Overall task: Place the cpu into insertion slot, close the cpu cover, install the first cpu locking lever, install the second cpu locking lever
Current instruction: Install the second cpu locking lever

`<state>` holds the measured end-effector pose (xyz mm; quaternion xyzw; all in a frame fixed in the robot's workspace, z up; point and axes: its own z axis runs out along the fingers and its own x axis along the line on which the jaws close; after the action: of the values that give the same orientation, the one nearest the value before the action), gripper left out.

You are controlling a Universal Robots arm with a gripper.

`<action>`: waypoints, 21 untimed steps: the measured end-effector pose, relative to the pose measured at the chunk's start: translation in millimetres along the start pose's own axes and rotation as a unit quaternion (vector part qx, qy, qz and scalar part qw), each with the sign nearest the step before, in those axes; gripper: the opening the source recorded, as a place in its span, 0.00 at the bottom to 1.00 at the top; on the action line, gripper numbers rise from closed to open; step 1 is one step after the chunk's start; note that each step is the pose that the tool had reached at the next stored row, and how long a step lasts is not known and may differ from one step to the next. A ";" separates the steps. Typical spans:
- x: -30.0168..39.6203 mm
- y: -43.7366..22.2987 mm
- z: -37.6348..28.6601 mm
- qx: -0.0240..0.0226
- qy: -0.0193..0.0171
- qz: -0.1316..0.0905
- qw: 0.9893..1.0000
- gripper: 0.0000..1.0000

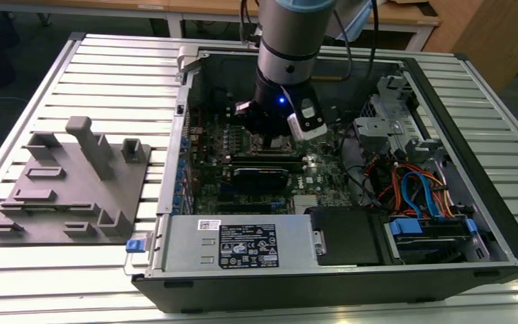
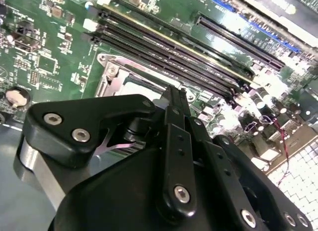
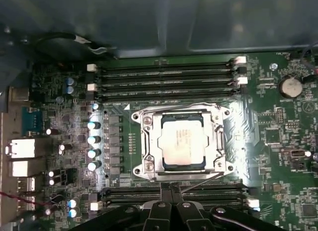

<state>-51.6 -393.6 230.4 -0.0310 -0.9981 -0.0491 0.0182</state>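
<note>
- I see the cpu (image 3: 183,140) seated in the insertion slot (image 3: 164,167), cpu cover (image 3: 149,141) down around it.
- My gripper (image 3: 171,190) hovers just beside the cover's edge, fingers pressed together, holding nothing.

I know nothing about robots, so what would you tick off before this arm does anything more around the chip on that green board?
1. The cpu lies flat in the insertion slot: ok.
2. The cpu cover is down around the chip, whose top shows through its window: ok.
3. Locking levers fastened: cannot tell; a thin wire lever runs slantwise beside the socket in the first wrist view.
4. End effector holds nothing: ok, its fingers are together.
5. End effector sits clear of the socket, over the long memory slots next to it: ok.
6. Arm is inside the open computer case, away from the cables: ok.
</note>
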 end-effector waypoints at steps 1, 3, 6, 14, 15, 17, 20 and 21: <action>0.1 -2.0 0.7 -0.001 0.000 0.000 1.000 0.10; 0.8 -5.5 1.6 -0.004 0.000 0.000 1.000 0.10; 6.1 -7.6 3.3 -0.009 0.001 0.000 1.000 0.10; 13.2 -12.7 10.6 -0.020 0.001 0.000 1.000 0.10; 13.5 -13.3 11.2 -0.021 0.001 0.000 1.000 0.10; 14.5 -14.6 12.2 -0.026 0.002 0.000 1.000 0.10; 15.1 -17.9 13.8 -0.032 0.002 0.001 0.999 0.10; 15.4 -19.2 14.4 -0.034 0.002 0.001 0.999 0.10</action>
<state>-68.7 -410.3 214.8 -0.0324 -0.9959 -0.0828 0.0191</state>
